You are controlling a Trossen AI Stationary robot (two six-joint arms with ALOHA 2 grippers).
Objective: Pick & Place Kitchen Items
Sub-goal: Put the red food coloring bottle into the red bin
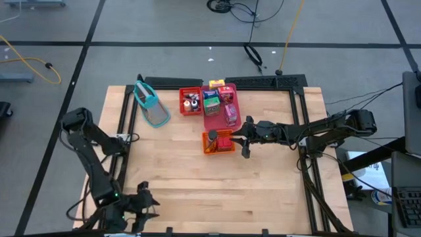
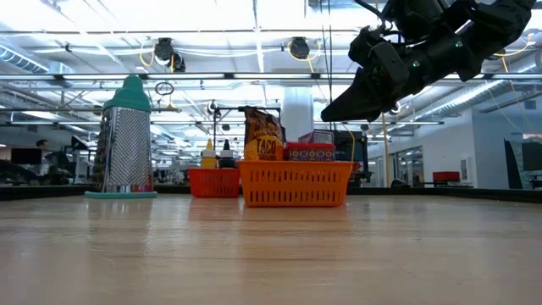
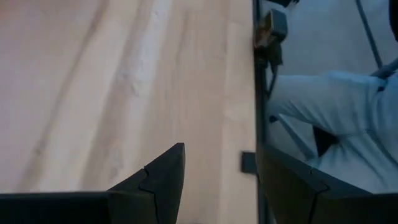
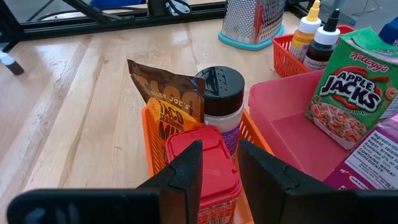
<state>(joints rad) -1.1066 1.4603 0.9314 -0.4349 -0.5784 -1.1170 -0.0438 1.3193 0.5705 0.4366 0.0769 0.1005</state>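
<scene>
right gripper (image 4: pixel 219 163) poised just above red box (image 4: pixel 204 163), fingers narrowly parted astride its lid, nothing held. box directly below, lying in orange tray (image 4: pixel 151 147) beside crinkled foil taco packet (image 4: pixel 166 96) and smooth black-capped jar (image 4: pixel 219 93). left gripper (image 3: pixel 221 177) far off, parted, empty.
</scene>
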